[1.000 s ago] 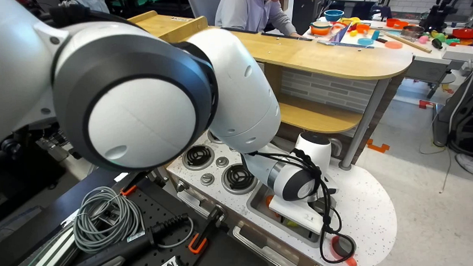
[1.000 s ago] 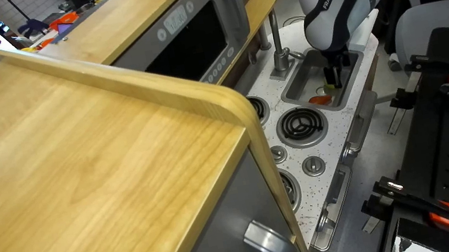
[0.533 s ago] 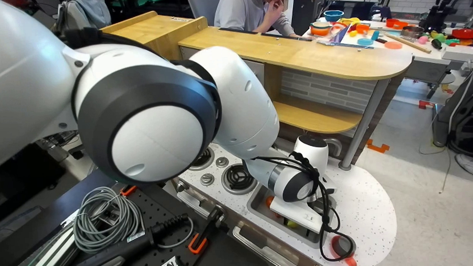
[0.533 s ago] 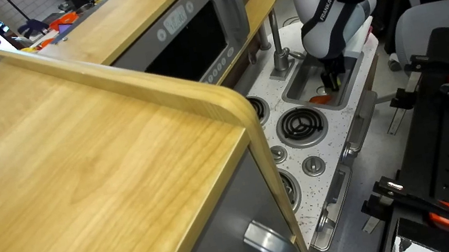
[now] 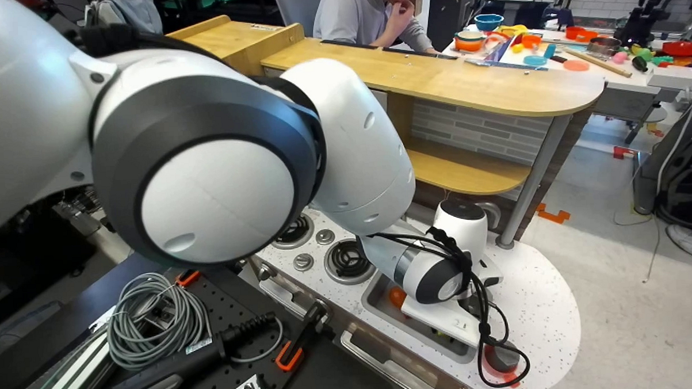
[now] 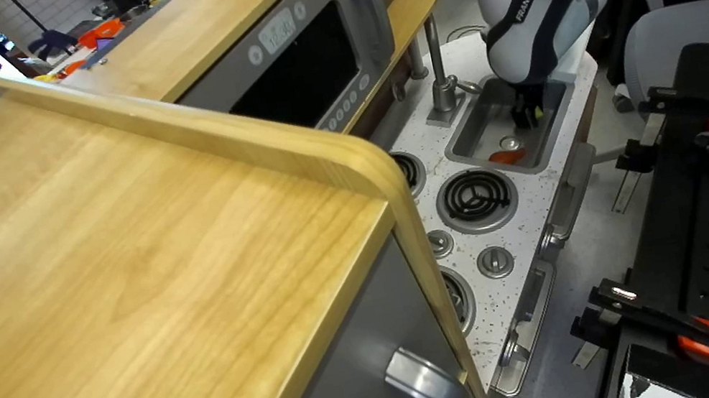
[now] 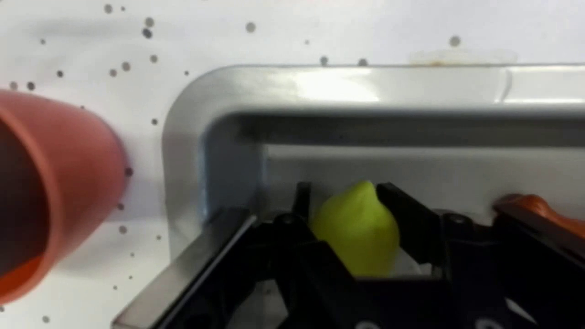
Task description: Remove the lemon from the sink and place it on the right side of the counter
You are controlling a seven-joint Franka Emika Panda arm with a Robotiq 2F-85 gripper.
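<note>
The yellow-green lemon [image 7: 358, 228] sits between the two black fingers of my gripper [image 7: 343, 189] in the wrist view, its pointed end showing between the fingertips. The jaws are shut on it, the right finger lying against its side. All this is inside the grey metal sink [image 7: 283, 87], near the end by the red cup. In an exterior view, a bit of the lemon [image 6: 538, 113] shows beside the dark gripper [image 6: 527, 115], low in the basin. How far the lemon is off the sink floor I cannot tell. The speckled white counter [image 5: 548, 302] extends past the sink.
A red cup [image 7: 91, 151] lies or stands on the counter close to the sink's end. An orange-red object [image 6: 507, 156] rests in the sink near the drain. The faucet [image 6: 444, 92] rises behind the basin, and a stove burner [image 6: 476, 199] is beside it.
The jaws have closed around the lemon. Gripper and lemon have shifted away from the orange-red object, toward the cup's end of the sink, and the drain shows more clearly.
</note>
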